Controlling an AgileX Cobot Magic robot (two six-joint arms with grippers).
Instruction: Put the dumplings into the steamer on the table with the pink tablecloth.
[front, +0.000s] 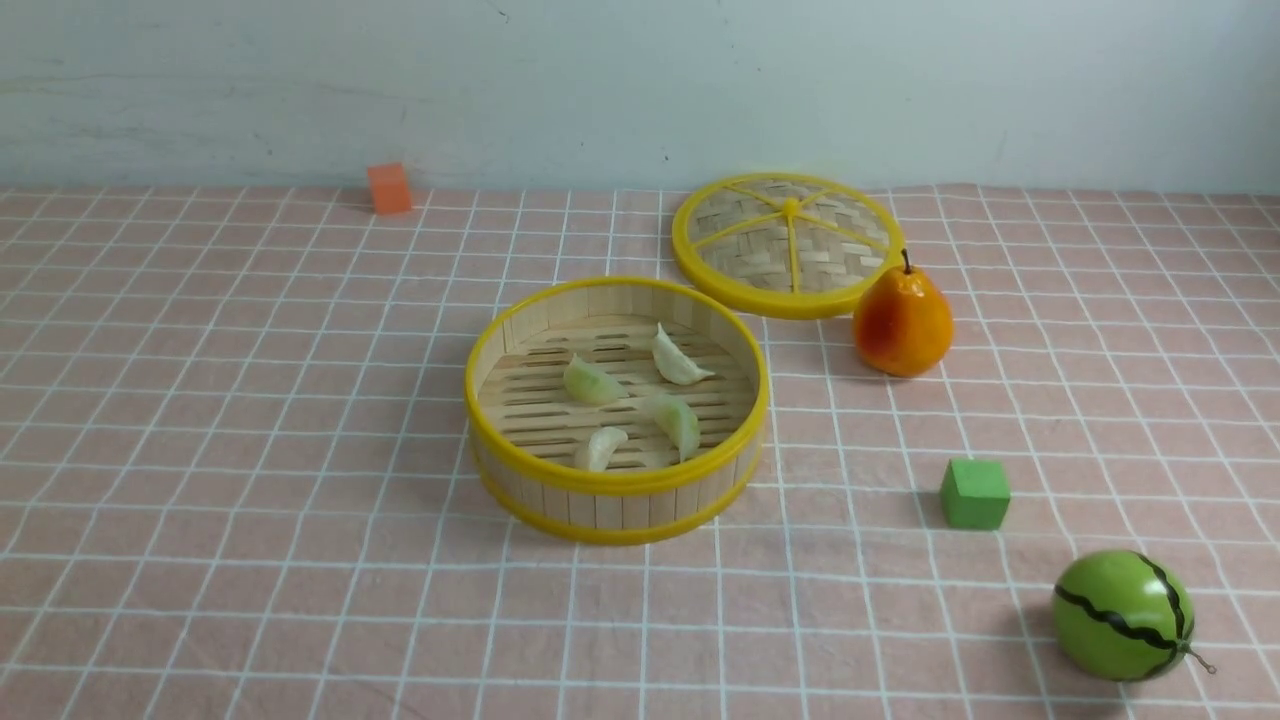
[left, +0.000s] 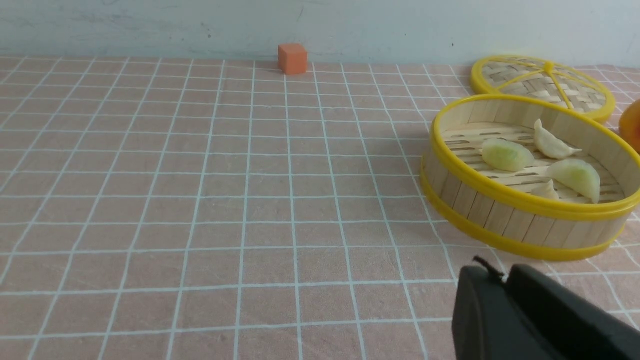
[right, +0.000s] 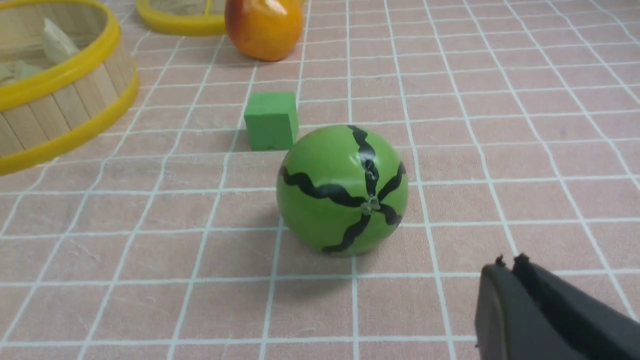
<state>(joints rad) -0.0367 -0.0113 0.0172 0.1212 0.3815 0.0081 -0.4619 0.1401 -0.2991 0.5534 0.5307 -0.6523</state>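
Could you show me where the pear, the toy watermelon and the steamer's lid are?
pear (front: 902, 325), front view, on its orange belly.
toy watermelon (right: 342, 190), right wrist view, on its green skin between stripes.
steamer lid (front: 788, 246), front view, on its woven middle.

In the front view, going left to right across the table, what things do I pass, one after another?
orange cube → steamer holding the four dumplings → woven lid → pear → green cube → toy watermelon.
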